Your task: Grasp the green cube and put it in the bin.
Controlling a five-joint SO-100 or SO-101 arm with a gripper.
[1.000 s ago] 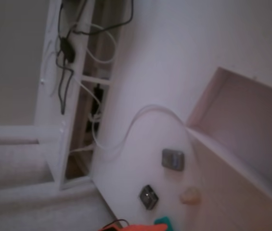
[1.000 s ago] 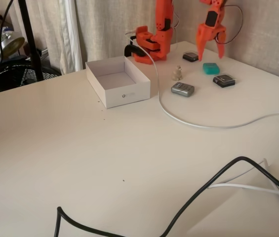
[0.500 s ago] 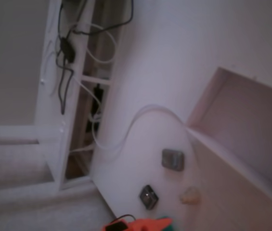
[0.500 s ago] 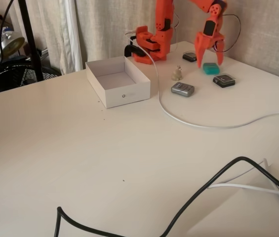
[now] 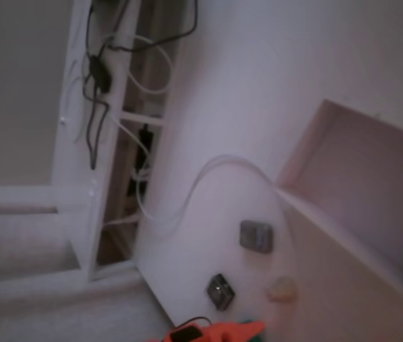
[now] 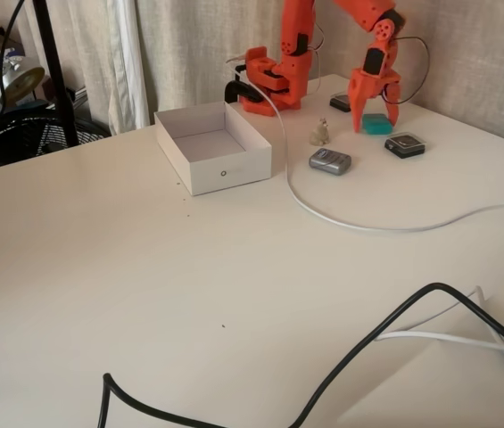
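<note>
In a fixed view from across the table, the teal-green cube (image 6: 379, 127) lies on the table at the back right. My orange gripper (image 6: 375, 119) is lowered over it, open, with one finger on each side of the cube. The bin (image 6: 230, 170), a white shallow box, stands to the left of the cube with nothing in it. In the other fixed view, only an orange part of the arm (image 5: 222, 333) shows at the bottom edge, and it hides the cube. There the bin (image 5: 302, 151) fills the right side.
A grey block (image 6: 330, 160) (image 5: 256, 236), a dark block (image 6: 405, 144) (image 5: 220, 291) and a small beige figure (image 6: 321, 133) (image 5: 282, 288) lie near the cube. A white cable (image 6: 341, 219) curves across the table. A black cable (image 6: 367, 343) runs along the front.
The gripper has come down from above the table onto the green cube and now straddles it. In the other fixed view the orange arm has moved in and covered the cube.
</note>
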